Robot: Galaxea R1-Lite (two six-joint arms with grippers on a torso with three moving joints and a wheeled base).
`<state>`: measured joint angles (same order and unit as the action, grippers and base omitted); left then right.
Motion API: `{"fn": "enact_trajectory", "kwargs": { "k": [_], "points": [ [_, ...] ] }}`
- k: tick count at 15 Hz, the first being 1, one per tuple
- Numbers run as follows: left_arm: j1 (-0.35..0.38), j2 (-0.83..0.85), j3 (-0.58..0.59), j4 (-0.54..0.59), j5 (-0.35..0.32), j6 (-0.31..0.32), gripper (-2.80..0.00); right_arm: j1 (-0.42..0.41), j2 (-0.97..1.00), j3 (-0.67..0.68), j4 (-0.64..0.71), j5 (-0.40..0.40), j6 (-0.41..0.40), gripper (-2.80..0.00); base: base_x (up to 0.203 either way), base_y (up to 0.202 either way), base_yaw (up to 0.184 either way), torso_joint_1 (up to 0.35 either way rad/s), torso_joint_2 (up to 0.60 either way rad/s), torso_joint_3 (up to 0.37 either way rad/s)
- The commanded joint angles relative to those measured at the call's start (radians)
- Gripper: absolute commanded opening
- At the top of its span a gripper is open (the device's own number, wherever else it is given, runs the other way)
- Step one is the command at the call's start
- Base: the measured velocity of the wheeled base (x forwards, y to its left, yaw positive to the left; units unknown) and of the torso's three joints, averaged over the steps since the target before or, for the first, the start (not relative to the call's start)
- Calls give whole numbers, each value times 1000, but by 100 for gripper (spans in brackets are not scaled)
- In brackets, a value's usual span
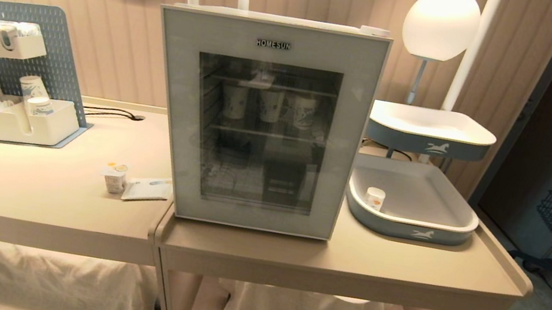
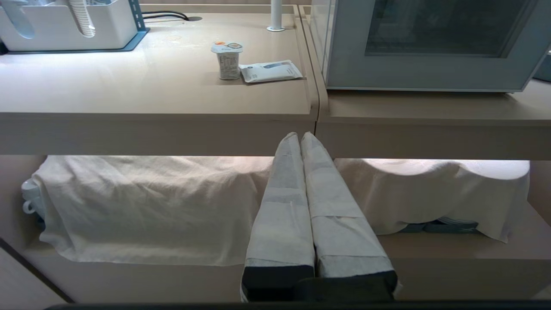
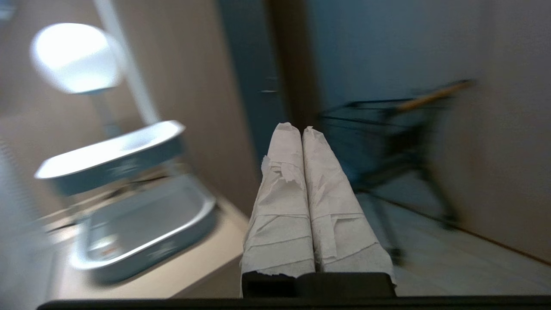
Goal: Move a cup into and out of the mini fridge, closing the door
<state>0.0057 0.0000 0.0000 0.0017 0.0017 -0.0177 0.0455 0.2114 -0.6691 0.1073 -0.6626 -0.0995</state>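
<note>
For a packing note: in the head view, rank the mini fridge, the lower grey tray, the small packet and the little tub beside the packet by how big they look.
1. mini fridge
2. lower grey tray
3. small packet
4. little tub, close to the packet in apparent size, so that order is unsure.

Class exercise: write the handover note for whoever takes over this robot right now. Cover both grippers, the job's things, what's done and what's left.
Left gripper: shut, empty, parked low before the counter edge.
Right gripper: shut, empty, off to the right of the lower tray.
Mini fridge: door closed.
One cup stands on the counter left of the fridge, another in the lower tray.
Left: which fridge steps remain, can't tell.
</note>
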Motion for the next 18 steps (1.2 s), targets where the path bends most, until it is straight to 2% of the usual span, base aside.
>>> {"fn": "enact_trajectory", "kwargs": {
  "k": [1,3,5,6,9,11,13,15,18],
  "points": [
    [0,0,2,0,0,-1,-280,-32,-214,161,-40,288,83,-280,0,0,0,0,0,0],
    [0,0,2,0,0,-1,-280,-39,-212,360,-142,393,98,-280,0,0,0,0,0,0],
    [0,0,2,0,0,-1,-280,-42,-211,589,-257,442,64,-280,0,0,0,0,0,0],
    [0,0,2,0,0,0,-280,-43,-211,656,-271,458,64,-280,0,0,0,0,0,0],
    [0,0,2,0,0,1,-280,-45,-210,663,-213,561,102,-280,0,0,0,0,0,0],
    [0,0,2,0,0,1,-280,-44,-209,648,-40,664,79,-280,0,0,0,0,0,0],
    [0,0,2,0,0,1,-280,-44,-208,656,-81,674,58,-280,0,0,0,0,0,0],
    [0,0,2,0,0,1,-280,-44,-208,660,-90,669,93,-280,0,0,0,0,0,0],
    [0,0,2,0,0,1,-280,-44,-208,660,-92,663,98,-280,0,0,0,0,0,0]
  ]
}}
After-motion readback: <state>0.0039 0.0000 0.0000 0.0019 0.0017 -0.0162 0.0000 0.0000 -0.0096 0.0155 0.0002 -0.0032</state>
